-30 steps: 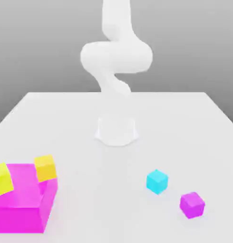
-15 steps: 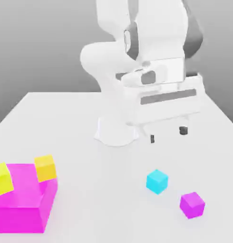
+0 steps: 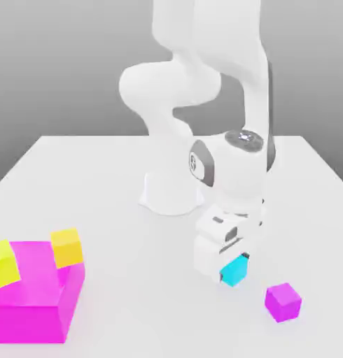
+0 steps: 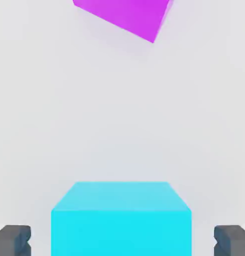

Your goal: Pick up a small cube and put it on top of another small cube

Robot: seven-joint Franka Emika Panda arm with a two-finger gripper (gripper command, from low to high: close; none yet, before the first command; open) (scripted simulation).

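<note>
The small cyan cube (image 3: 235, 271) rests on the white table, partly covered by my hand in the exterior view. My gripper (image 3: 229, 273) has come down over it. In the hand view the cyan cube (image 4: 120, 218) sits between my two dark fingertips (image 4: 12, 240), with a gap on each side, so the gripper (image 4: 122, 241) is open around it and not touching. The small magenta cube (image 3: 283, 301) lies on the table to the exterior view's right of the cyan one, and nearer the front; the hand view shows the magenta cube (image 4: 127, 16) beyond the cyan one.
A large magenta block (image 3: 33, 292) stands at the exterior view's front left, with a yellow cube (image 3: 2, 264) and an orange cube (image 3: 67, 247) leaning on it. The arm's white base (image 3: 171, 192) stands mid-table.
My hand has dropped from above the table down to the cyan cube, and its fingers now straddle it. No cube has shifted.
</note>
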